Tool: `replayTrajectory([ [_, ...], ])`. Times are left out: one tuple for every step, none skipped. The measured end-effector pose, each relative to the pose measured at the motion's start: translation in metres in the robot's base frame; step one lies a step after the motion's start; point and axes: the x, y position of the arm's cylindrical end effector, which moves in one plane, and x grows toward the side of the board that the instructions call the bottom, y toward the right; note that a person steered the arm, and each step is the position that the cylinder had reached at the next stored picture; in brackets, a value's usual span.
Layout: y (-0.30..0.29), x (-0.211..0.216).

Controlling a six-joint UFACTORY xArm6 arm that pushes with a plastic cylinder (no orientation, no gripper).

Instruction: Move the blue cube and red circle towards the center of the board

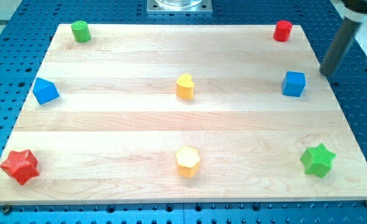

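The blue cube sits near the board's right edge, in the upper half. The red circle, a short red cylinder, stands at the top right corner of the board. My tip is at the end of the dark rod that slants down from the view's top right; it lies just to the right of the blue cube, with a small gap, at the board's right edge. It is below and to the right of the red cylinder.
On the wooden board: a green cylinder top left, a blue wedge-like block at left, a yellow heart near centre, a yellow hexagon bottom centre, a red star bottom left, a green star bottom right.
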Motion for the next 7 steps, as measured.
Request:
replayTrajectory([
  [-0.062,0.011],
  [-0.151,0.011],
  [-0.086,0.019],
  [-0.148,0.038],
  [-0.201,0.044],
  [-0.228,0.044],
  [-0.158,0.015],
])
